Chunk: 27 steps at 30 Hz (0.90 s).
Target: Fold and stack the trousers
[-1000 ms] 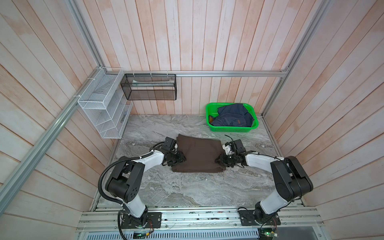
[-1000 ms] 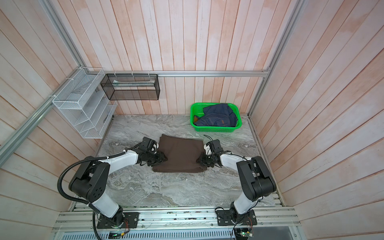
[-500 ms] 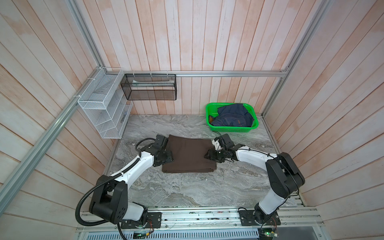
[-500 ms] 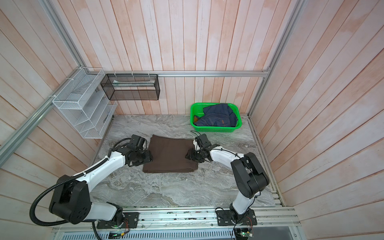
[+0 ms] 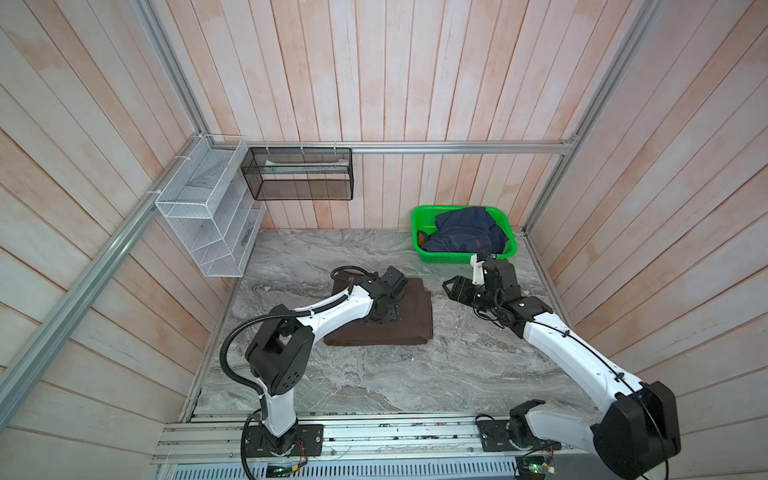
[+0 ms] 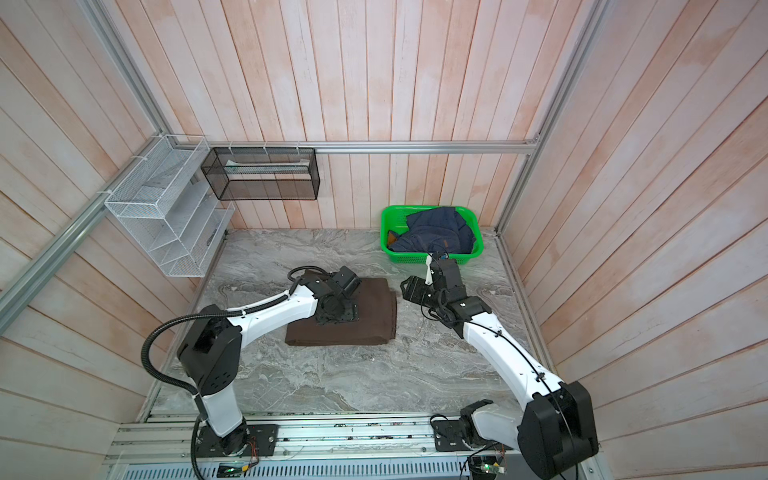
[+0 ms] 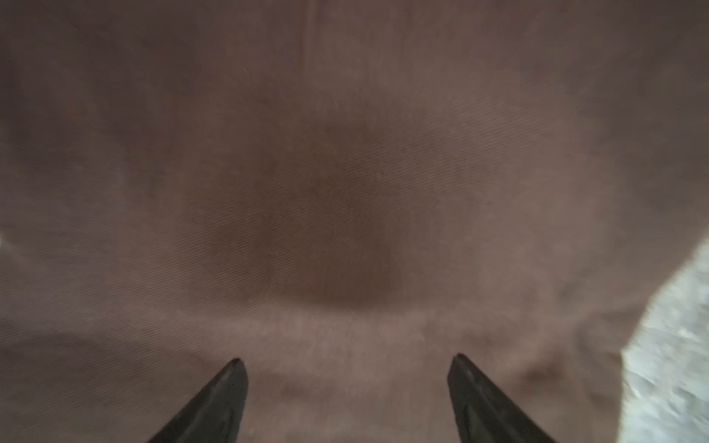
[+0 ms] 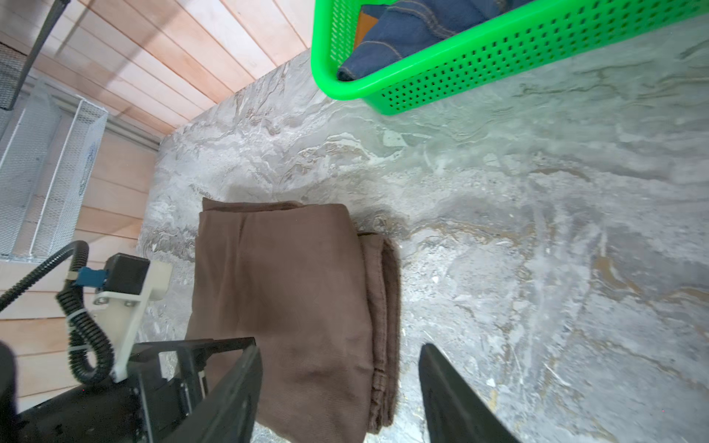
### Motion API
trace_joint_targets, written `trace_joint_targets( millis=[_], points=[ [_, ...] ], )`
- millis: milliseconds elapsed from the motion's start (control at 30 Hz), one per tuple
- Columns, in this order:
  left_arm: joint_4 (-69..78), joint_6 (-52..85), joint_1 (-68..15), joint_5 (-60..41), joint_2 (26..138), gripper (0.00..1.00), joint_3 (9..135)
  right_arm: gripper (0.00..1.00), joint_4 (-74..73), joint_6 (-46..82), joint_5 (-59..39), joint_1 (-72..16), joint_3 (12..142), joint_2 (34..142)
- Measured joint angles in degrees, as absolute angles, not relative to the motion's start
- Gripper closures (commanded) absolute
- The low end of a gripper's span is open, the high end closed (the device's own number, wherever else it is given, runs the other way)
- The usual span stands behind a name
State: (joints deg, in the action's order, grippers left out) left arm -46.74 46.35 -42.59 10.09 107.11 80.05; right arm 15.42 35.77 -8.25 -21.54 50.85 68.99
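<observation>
Brown trousers (image 5: 411,316) folded on marble (image 5: 374,374), left fingers (image 7: 215,402) wide above, right fingers (image 8: 230,391) wide, empty.

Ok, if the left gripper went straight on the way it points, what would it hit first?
The trousers: the left gripper points down at the folded brown fabric, jaws open, nothing in between. How near it hangs is hard to tell.

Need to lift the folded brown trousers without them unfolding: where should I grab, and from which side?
Probably the layered edge of the trousers that faces the right gripper. Come in low along the table from that side, one jaw under and one over: the layers lie stacked and exposed there, so one pinch should take them all.
</observation>
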Motion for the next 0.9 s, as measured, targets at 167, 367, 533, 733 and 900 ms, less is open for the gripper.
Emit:
trace_joint_targets(
  millis=[167, 367, 533, 733, 900],
  points=[
    [-48.1, 47.6, -42.9, 11.0, 113.1, 0.08, 85.3, 0.34, 16.2, 35.8, -7.7, -20.6, 47.4, 66.2],
    [-48.3, 47.8, -42.9, 11.5, 119.7, 0.11, 88.7, 0.34, 16.4, 35.8, -7.8, -19.8, 44.9, 64.8],
    [-48.4, 47.8, -42.6, 11.8, 120.0, 0.1, 88.9, 0.34, 16.3, 35.8, -7.8, -19.7, 44.6, 64.7],
    [-44.0, 44.8, -38.4, 12.6, 117.5, 0.1, 84.1, 0.34, 15.5, 36.0, -8.0, -19.7, 44.0, 64.7],
    [-39.3, 39.0, -29.8, 14.3, 115.7, 0.1, 80.6, 0.34, 14.6, 36.5, -8.7, -19.7, 43.8, 65.3]
  ],
)
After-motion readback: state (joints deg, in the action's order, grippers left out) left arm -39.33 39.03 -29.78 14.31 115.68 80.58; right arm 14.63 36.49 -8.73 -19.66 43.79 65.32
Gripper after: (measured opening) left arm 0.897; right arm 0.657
